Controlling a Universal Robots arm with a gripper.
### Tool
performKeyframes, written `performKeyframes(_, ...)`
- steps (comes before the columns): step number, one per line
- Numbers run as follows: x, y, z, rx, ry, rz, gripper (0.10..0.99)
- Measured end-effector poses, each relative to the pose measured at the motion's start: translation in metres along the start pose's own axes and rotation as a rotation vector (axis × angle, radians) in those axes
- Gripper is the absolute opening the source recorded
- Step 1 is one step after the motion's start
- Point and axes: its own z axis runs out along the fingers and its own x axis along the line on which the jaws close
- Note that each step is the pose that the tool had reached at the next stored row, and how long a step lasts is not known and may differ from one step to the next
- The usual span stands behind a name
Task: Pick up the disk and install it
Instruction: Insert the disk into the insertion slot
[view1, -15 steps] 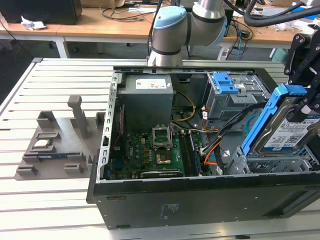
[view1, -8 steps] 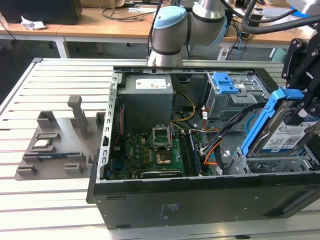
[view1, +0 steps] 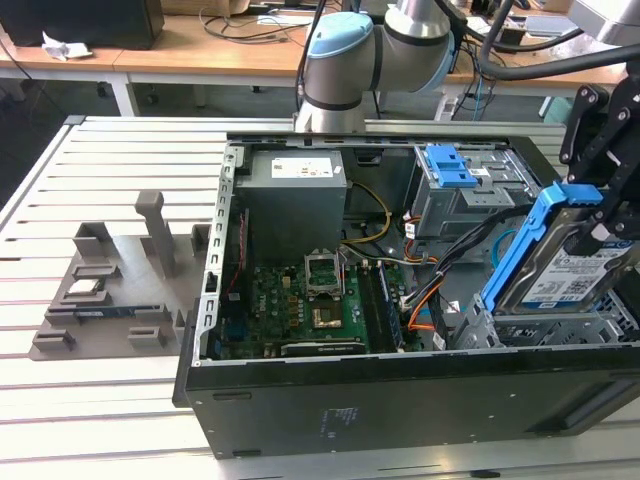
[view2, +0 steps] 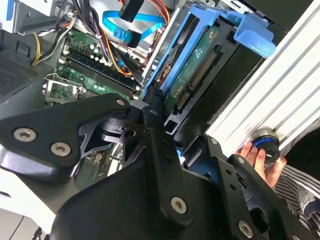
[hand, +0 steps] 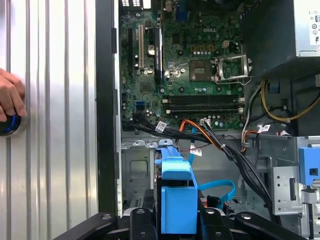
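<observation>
The disk (view1: 565, 272) is a silver drive with a white-and-blue label, clipped in a bright blue frame (view1: 522, 250). It hangs tilted, its lower end down in the grey drive cage (view1: 560, 325) at the case's corner on the exterior view's right. My black gripper (view1: 603, 218) is shut on its upper end. In the second wrist view the disk's green circuit-board side (view2: 200, 65) faces the camera, and the gripper (view2: 175, 125) clamps the blue frame. In the first wrist view the frame (hand: 175, 197) shows edge-on between the fingers (hand: 141, 220).
The open computer case (view1: 400, 400) holds a motherboard (view1: 300, 300), a grey power-supply box (view1: 295, 205), a grey bay with a blue latch (view1: 450, 165) and loose cables (view1: 430, 290). A grey fixture (view1: 120, 280) lies on the slatted table. A hand (hand: 9, 95) rests on a blue-ringed knob (view2: 264, 142).
</observation>
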Motion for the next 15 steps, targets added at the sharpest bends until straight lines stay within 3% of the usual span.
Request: performKeyframes(15, 0.0001, -0.0006, 0.0115, 0.0, 0.0, 0.0, 0.365)
